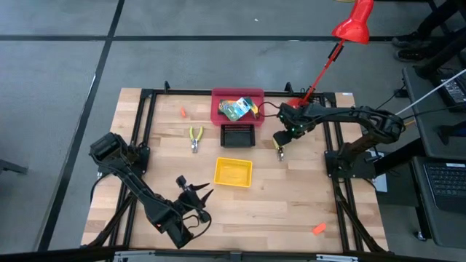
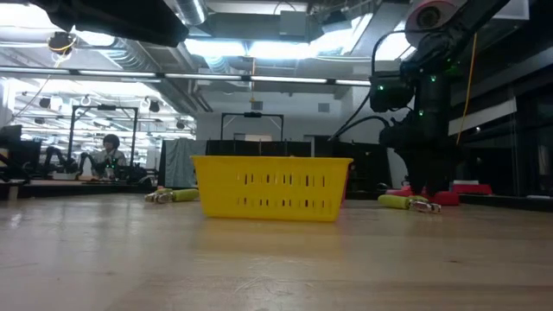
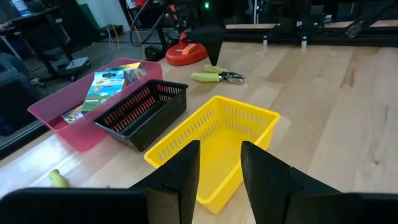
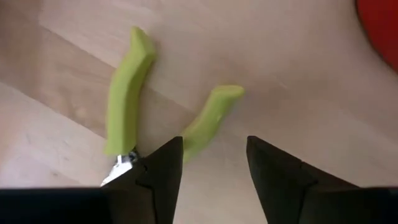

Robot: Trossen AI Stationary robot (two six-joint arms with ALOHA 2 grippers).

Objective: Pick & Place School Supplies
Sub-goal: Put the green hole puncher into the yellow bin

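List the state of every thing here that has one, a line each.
right hand: open, poised over the right pliers, not gripping
right pliers: flat on the table, handles spread
left pliers: flat on the table, untouched
left hand: open, holding nothing
red tray: holds crayon boxes
black tray: nothing visible inside
yellow tray: empty

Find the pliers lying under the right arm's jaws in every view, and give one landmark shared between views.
High view: the pliers lie right of the black tray, under the right gripper.
Low view: right of the yellow basket, at.
Left wrist view: beyond the yellow basket, near the red lamp base, at.
Right wrist view: just ahead of the open jaws, at.
Shared landmark: the yellow basket.
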